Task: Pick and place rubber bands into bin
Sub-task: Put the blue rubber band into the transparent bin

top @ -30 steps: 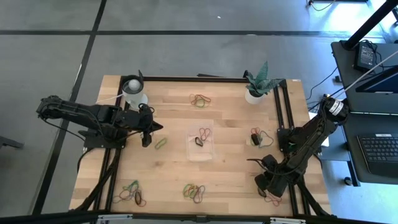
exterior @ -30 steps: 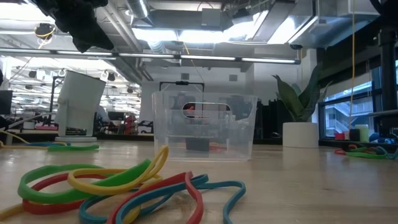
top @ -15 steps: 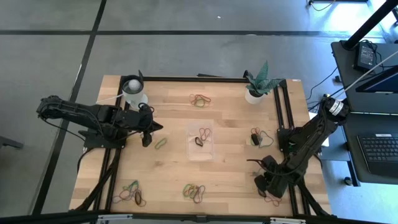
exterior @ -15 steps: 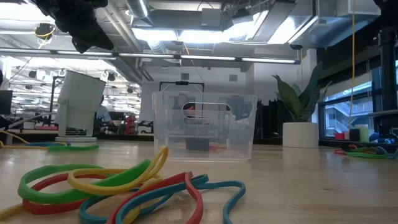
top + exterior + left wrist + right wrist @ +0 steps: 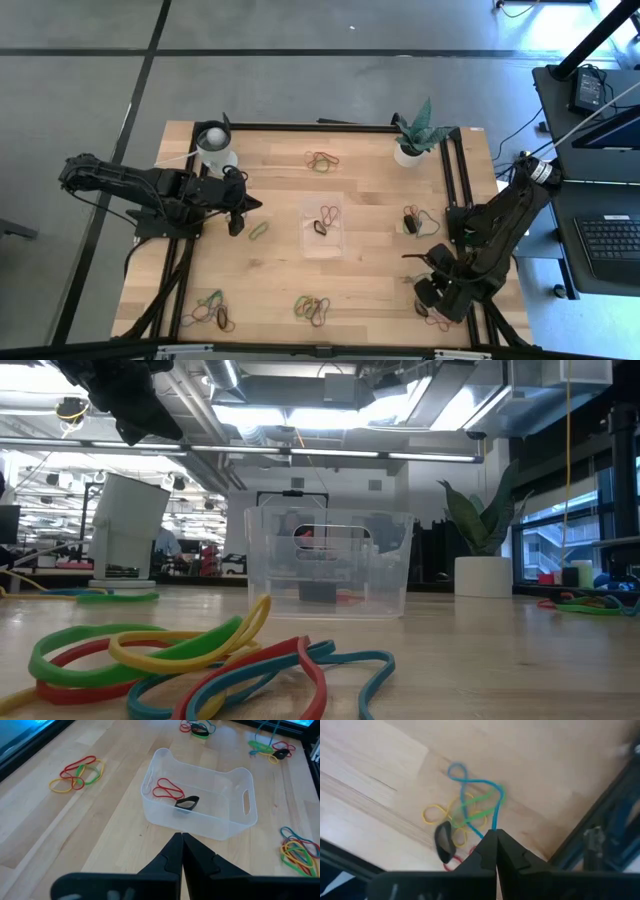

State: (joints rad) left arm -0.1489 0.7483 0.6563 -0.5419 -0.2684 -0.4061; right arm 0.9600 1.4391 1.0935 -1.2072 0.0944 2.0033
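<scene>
The clear bin [image 5: 322,228] stands mid-table and holds a red band [image 5: 167,789] and a dark band [image 5: 187,803]. Rubber bands lie in small heaps on the wood: [image 5: 322,160], [image 5: 258,231], [image 5: 212,310], [image 5: 312,308], [image 5: 411,220]. My left gripper [image 5: 181,836] is shut and hangs left of the bin, above the table, pointing at it. My right gripper [image 5: 492,832] is shut low over a heap of green, yellow and dark bands [image 5: 465,815] at the table's near right corner [image 5: 437,318]. My right gripper points almost straight down at the heap. A straight strand of a blue rubber band [image 5: 495,815] runs right into the shut fingertips, which seem to pinch it. The rest of the band [image 5: 457,770] hangs over the others. The fingertips hide the place of contact.
A white cup [image 5: 215,148] stands at the far left and a white plant pot [image 5: 410,150] at the far right. Black frame rails [image 5: 455,180] run along the right side, and one [image 5: 600,835] lies close beside the right gripper. A band heap [image 5: 200,660] fills the low view's foreground.
My right gripper has risen a little over the corner heap. The left arm, the bin and the other heaps have stayed where they were.
</scene>
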